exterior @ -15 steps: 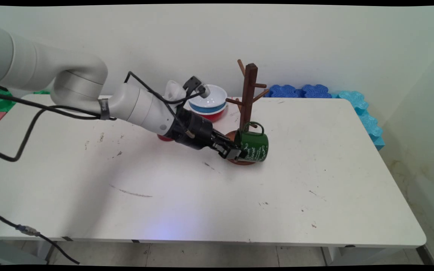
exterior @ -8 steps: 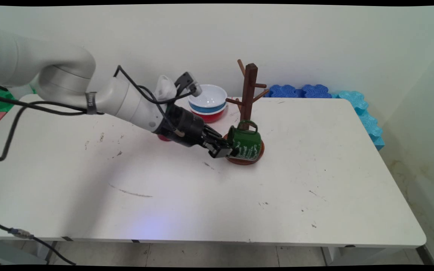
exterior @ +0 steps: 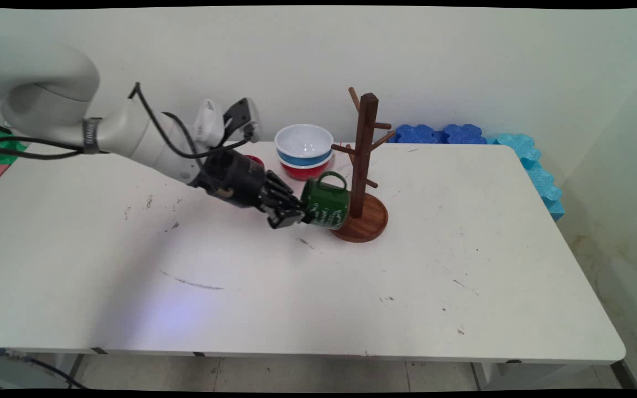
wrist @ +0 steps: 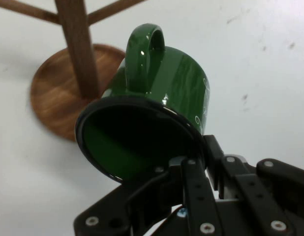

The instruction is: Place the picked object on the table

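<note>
Even, soft light fills the room, and the arm casts a faint shadow on the surface (exterior: 462, 249) at left. Glare streaks the green mug (wrist: 176, 83) in the hand view, while the fingers (wrist: 196, 196) at the bottom look soft.

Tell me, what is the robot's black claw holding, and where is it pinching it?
The gripper holds the green mug by its rim, one finger inside the mouth, one outside.

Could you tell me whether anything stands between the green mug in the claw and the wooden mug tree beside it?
Nothing visible does. The claw grips the green mug by its rim, tipped on its side, handle up. The mug tree stands just to its right, with only bare table around its base.
</note>
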Available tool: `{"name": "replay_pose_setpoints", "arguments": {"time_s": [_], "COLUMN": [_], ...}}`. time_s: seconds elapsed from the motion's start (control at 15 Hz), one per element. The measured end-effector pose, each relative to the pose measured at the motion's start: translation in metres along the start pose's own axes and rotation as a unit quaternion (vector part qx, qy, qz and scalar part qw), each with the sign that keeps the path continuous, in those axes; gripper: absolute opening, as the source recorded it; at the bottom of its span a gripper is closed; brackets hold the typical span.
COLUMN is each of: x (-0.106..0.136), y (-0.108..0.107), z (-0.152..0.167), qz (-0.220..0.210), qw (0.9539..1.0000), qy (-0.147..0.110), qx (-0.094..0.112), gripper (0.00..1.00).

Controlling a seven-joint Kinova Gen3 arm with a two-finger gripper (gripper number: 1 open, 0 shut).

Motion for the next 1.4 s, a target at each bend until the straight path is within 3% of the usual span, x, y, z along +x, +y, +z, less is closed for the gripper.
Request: {"name": "replay_pose_setpoints", "arguments": {"time_s": [0.27,0.53,0.93,1.4], "x": [-0.007,-0.015,-0.027,-0.041], "y": [-0.003,-0.004,-0.004,-0.007], "z": [-0.018,-0.038,-0.061,-0.082], "qz": [0.042,0.090,0.146,0.194], "qw": [0.9988,0.9943,0.9842,0.9689], "qy": [-0.019,-0.042,-0.076,-0.117], "qx": [0.018,0.038,0.066,0.099], "gripper": [0.00,0.00,0.00,0.00]}}
